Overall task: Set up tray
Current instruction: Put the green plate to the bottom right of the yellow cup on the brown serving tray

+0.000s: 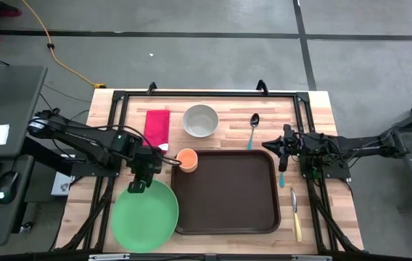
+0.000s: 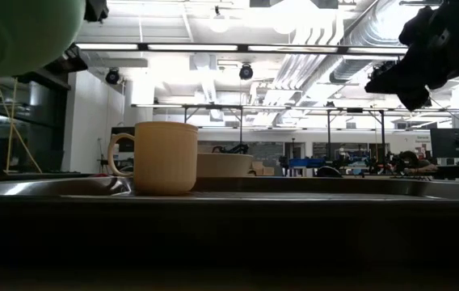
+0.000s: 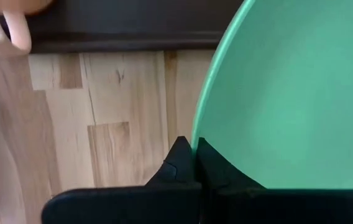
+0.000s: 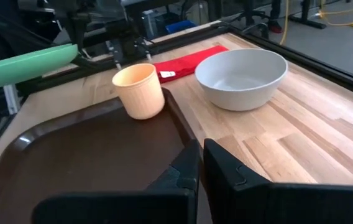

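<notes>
- Lying flat at the table's middle, the tray (image 1: pixel 228 192) looks stiff, light and slick; its raised rim is the best hold.
- Left gripper (image 1: pixel 136 186) pinches the green plate (image 1: pixel 145 216) rim, lifted beside the tray.
- Right gripper (image 1: pixel 274 147) hovers closed and empty by the tray's far right corner.

Robotics lab; exposed ceiling ducts (image 2: pixel 359 48); monitor (image 2: pixel 456 144); concrete floor (image 1: pixel 191 58).

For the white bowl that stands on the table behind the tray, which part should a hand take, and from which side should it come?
Take the white bowl by its rim, coming down from above, one finger inside and one outside. It stands upright and open, and its wall is thin and wide, too wide to span. The side toward the spoon looks freest; the red cloth lies on the other side.
</notes>
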### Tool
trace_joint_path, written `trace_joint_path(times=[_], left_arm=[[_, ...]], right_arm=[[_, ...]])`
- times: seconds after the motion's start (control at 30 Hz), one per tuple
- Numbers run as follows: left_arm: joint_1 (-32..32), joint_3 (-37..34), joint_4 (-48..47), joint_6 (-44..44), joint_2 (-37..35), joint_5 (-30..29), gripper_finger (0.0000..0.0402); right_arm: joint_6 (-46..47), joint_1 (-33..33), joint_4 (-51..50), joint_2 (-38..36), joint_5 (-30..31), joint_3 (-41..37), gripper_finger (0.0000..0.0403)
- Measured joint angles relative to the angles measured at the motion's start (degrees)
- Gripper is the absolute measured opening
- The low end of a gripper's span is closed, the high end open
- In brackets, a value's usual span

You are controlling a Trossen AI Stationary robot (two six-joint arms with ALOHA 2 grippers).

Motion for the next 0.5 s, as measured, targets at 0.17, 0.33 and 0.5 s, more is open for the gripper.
trace_joint_path(times=[0.17, 0.33, 0.5], left_arm=[[0.00, 1.88, 0.30, -0.77, 0.00, 0.27, 0.0014], [-0.02, 3.05, 0.61, -2.47, 0.03, 1.26, 0.0014], [-0.02, 3.42, 3.77, -4.07, 0.28, 1.29, 0.0014]], right_arm=[[-1.06, 0.00, -0.53, -3.31, -0.44, -0.01, 0.0000], [-0.96, 0.00, -5.66, -7.28, -0.81, 0.00, 0.0000], [-1.24, 0.00, -7.70, -10.87, -1.88, 0.00, 0.0000]])
